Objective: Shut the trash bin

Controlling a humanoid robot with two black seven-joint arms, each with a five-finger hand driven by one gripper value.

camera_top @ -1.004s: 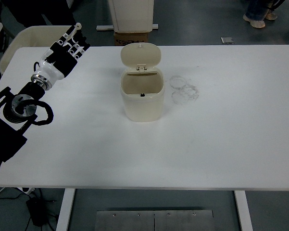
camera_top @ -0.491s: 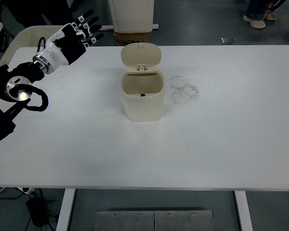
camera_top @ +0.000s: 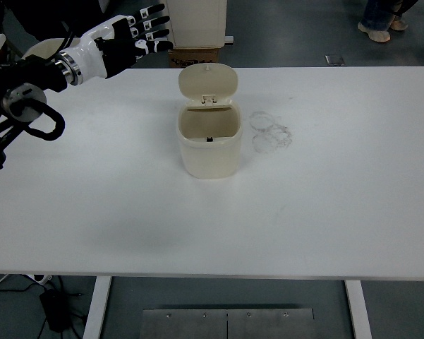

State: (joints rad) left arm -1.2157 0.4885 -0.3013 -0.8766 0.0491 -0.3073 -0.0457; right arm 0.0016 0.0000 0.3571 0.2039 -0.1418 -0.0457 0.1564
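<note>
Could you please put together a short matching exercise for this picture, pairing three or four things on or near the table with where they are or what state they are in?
Things:
1. trash bin lid
2. left hand
3. ring marks
4. cardboard box

Places or states:
A. faint, on the table right of the bin
B. on the floor beyond the table's far edge
C. tipped up and open
D. fingers spread, above the far left of the table

Pairs: 1-C, 2-D, 3-A, 4-B

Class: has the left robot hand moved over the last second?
Yes. The left robot hand has risen and swung rightward toward the trash bin's open lid.
</note>
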